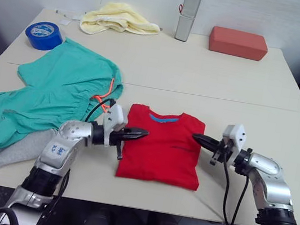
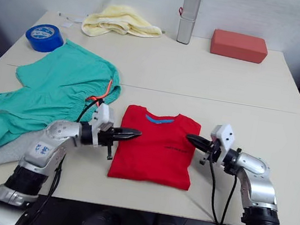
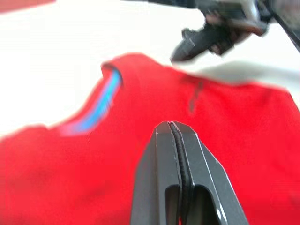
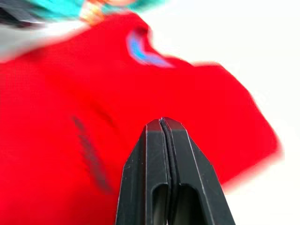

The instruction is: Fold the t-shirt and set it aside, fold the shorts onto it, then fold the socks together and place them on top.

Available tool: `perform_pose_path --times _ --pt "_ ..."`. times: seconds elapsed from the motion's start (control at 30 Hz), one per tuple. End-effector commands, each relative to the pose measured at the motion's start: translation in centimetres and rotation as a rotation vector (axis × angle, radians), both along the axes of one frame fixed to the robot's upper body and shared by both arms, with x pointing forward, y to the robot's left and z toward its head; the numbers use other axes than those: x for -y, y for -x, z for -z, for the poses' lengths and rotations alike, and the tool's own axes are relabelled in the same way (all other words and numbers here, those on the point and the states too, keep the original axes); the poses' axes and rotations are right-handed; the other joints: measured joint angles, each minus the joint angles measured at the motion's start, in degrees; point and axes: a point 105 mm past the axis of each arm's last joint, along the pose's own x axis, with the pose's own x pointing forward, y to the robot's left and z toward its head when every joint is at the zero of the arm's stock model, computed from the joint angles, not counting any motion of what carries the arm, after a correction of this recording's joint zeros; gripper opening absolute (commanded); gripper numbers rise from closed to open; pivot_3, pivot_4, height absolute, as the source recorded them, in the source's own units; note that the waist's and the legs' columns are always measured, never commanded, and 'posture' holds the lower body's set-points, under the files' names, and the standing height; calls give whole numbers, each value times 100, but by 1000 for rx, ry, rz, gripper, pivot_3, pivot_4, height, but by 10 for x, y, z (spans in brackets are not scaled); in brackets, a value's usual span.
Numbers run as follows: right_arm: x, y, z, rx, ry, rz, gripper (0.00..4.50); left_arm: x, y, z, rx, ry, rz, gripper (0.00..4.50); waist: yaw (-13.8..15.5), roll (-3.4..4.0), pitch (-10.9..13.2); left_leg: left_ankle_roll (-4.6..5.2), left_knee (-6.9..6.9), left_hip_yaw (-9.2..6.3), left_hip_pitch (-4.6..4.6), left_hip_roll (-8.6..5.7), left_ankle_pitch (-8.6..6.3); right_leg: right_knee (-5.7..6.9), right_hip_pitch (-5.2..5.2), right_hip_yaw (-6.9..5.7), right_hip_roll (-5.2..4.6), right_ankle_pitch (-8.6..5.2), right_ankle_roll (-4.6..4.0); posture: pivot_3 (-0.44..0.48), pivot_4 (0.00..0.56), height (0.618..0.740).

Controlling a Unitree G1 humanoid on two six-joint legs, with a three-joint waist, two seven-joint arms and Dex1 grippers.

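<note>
The red t-shirt [image 1: 161, 147] lies folded into a rectangle at the table's front centre, its blue neck label toward the back. My left gripper [image 1: 142, 133] hovers shut over the shirt's left edge, empty. My right gripper [image 1: 196, 137] is shut too, over the shirt's right edge, holding nothing. The teal-green shorts [image 1: 56, 93] lie spread out on the left, with the orange drawstring [image 1: 106, 95] near the waistband. A grey garment [image 1: 15, 154] pokes out from under the shorts at the front left.
A blue tape roll [image 1: 43, 35] sits at the back left. A pale yellow towel [image 1: 118, 18], a grey cylinder [image 1: 188, 12] and a red-brown block [image 1: 238, 43] line the back edge of the white table [image 1: 212, 77].
</note>
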Motion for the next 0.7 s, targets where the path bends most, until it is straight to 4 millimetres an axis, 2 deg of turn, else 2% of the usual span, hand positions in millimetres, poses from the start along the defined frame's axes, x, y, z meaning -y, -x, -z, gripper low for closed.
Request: perform_pose_path --times 0.03,0.1,0.2,0.27,0.37,0.53,0.63,0.7 --pt "-25 5 5 12 35 -90 0 2 -12 13 -11 -66 -51 24 2 0 0 0 0 1 -1 1 0 0 -2 0 2 0 0 0 150 740" --pt "-35 1 16 24 79 -93 0 -1 -24 24 -20 -130 -121 24 -5 0 0 0 1 3 -2 0 0 -1 -5 0 6 0 0 0 150 740" --pt "-39 -10 19 45 89 -38 0 -7 -35 31 -44 -158 -198 24 1 0 0 -1 3 8 -15 0 2 6 -22 3 18 0 0 0 150 740" --pt "-34 -20 15 67 63 36 0 -14 -40 34 -47 -179 -251 24 1 0 0 -1 7 8 -20 2 2 7 -25 3 24 0 0 0 150 740" --pt "-17 -31 10 71 36 140 0 -23 -45 37 -62 -178 -310 24 0 0 0 0 13 8 -18 3 4 12 -23 7 23 1 1 0 150 740" --pt "24 -39 -2 57 13 277 0 -35 -38 27 -23 -137 -306 24 1 0 0 -1 11 8 -18 3 4 12 -24 6 3 1 1 0 150 740" --pt "38 -31 -12 68 21 256 0 -39 -25 8 34 -51 -229 24 -16 0 0 -3 5 9 -18 5 5 11 -25 7 3 0 1 0 150 740" --pt "41 -20 -21 66 7 203 0 -41 -11 -4 62 -8 -157 24 -8 0 0 -6 -2 9 -18 7 6 7 -27 6 4 0 0 0 150 740"
